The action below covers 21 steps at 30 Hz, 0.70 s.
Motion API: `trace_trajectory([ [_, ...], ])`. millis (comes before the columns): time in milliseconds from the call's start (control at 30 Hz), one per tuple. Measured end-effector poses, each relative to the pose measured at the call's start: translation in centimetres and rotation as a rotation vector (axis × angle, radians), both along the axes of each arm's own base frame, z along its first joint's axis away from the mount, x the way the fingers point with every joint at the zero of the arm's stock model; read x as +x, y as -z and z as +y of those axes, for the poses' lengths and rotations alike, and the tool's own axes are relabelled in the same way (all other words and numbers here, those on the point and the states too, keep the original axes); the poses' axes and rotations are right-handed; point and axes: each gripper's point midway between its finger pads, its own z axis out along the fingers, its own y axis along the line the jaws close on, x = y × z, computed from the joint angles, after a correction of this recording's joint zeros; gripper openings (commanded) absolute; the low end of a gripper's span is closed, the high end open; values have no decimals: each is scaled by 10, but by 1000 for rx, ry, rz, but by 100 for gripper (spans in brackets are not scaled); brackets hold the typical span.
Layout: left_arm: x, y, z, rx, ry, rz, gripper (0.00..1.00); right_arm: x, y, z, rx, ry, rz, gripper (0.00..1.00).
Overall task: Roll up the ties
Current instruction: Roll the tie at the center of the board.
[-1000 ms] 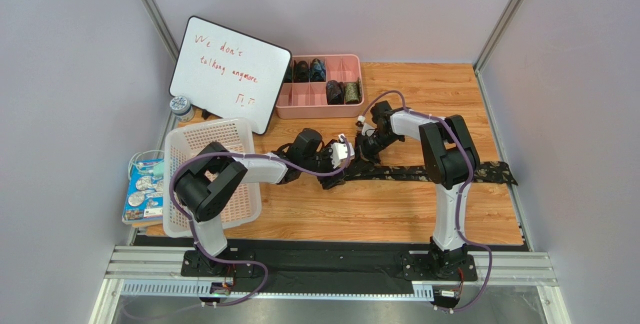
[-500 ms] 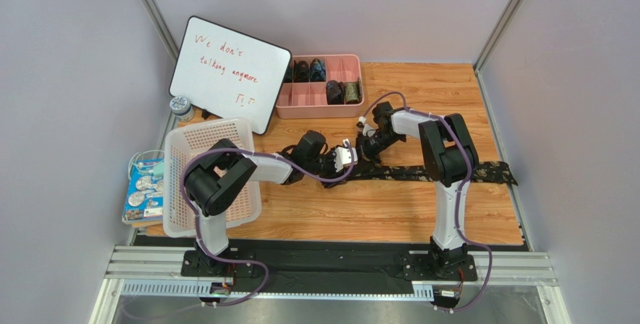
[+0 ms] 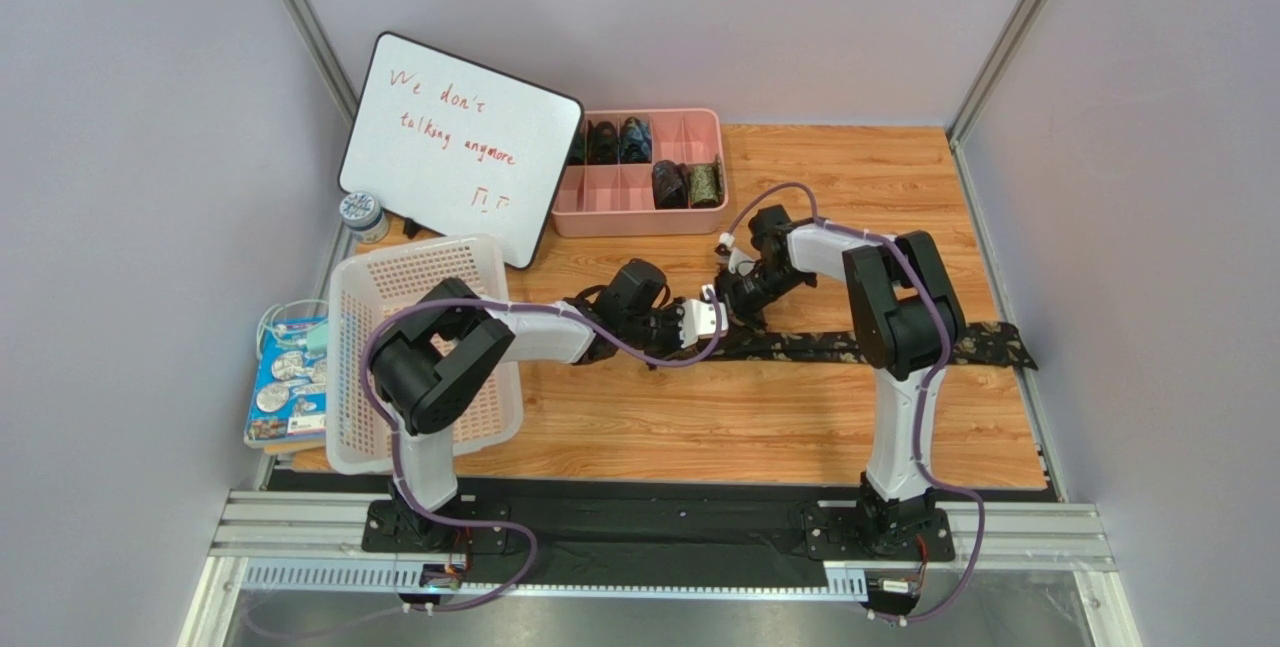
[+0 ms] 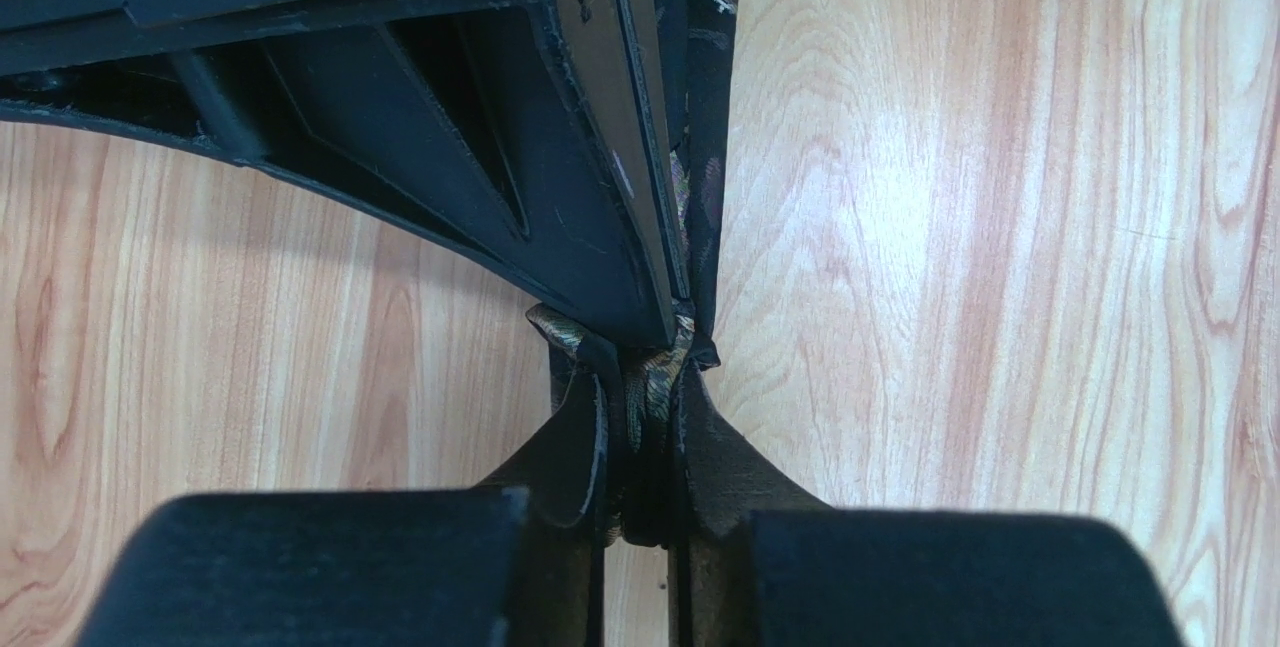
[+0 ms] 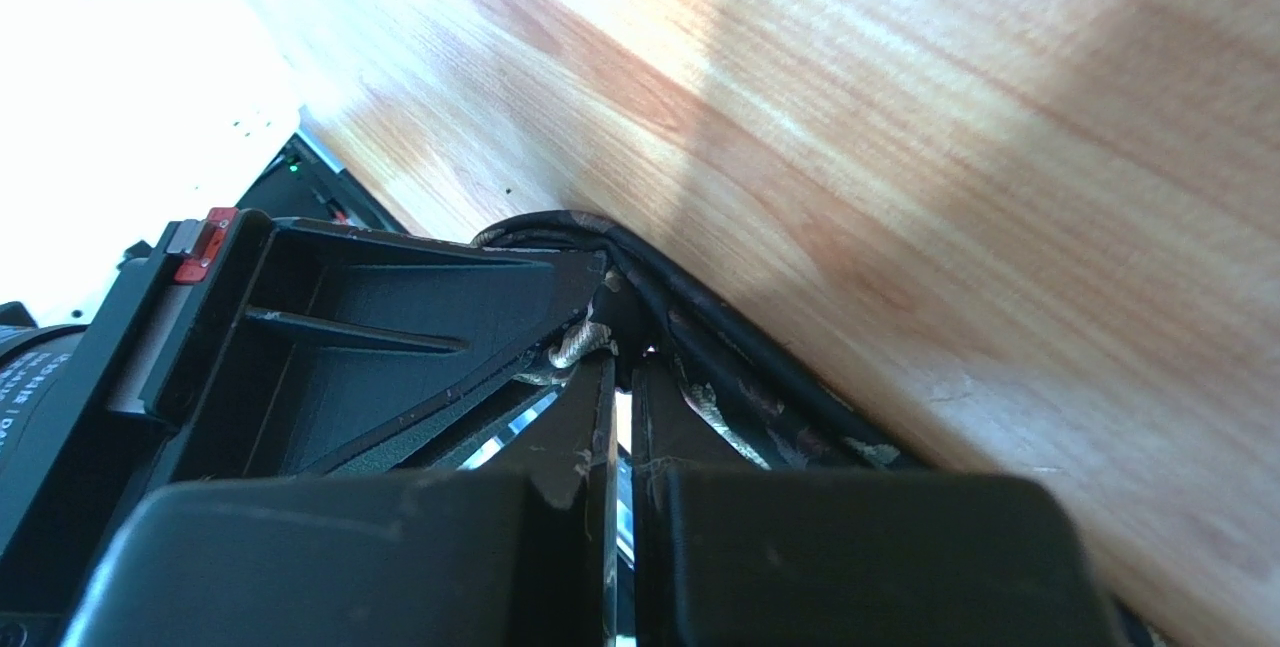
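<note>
A dark patterned tie point(image 3: 902, 346) lies flat across the wooden table, running right from the two grippers. My left gripper point(image 3: 703, 320) is at the tie's left end. In the left wrist view, my left gripper point(image 4: 649, 422) is shut on a bunched fold of the tie point(image 4: 663, 371). My right gripper point(image 3: 732, 298) sits just behind it, tips down at the same end. In the right wrist view, my right gripper point(image 5: 621, 362) is shut and the tie point(image 5: 751, 377) curls round its tips. Whether any fabric is pinched there is hidden.
A pink divided tray point(image 3: 631, 226) at the back holds several rolled ties point(image 3: 672, 182). A whiteboard point(image 3: 458, 145) leans at the back left. A white basket point(image 3: 406, 265) stands by the left arm, with a blue packet point(image 3: 290, 377) beyond it.
My left gripper has moved down slightly at the tie's end and closed on the fabric there. The right gripper has stayed shut and almost still.
</note>
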Motion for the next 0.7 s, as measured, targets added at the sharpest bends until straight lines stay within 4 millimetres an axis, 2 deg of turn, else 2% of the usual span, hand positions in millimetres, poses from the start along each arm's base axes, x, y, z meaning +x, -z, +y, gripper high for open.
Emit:
trace_trajectory([
  [300,-7,-1,11,69,-6,11,0,-4,-2,5,-32,-25,-22,0],
  [367,-8,-1,13,92,-15,14,13,-5,-2,7,-38,-29,-23,0],
  [400,-8,-2,14,101,-19,14,32,-4,-2,7,-41,-29,-24,0],
  [433,-8,-2,15,115,-25,15,44,-4,-1,8,-43,-28,-23,0],
  [500,-8,-2,16,136,-39,21,59,-3,1,9,-52,-29,-21,0],
  [533,-8,-2,19,149,-48,28,70,-1,5,8,-65,-29,-21,0],
  [600,-10,-1,27,173,-73,55,79,-1,7,6,-70,-17,5,0],
  [700,-10,-7,35,153,-104,91,82,-1,8,5,-72,-9,22,0],
])
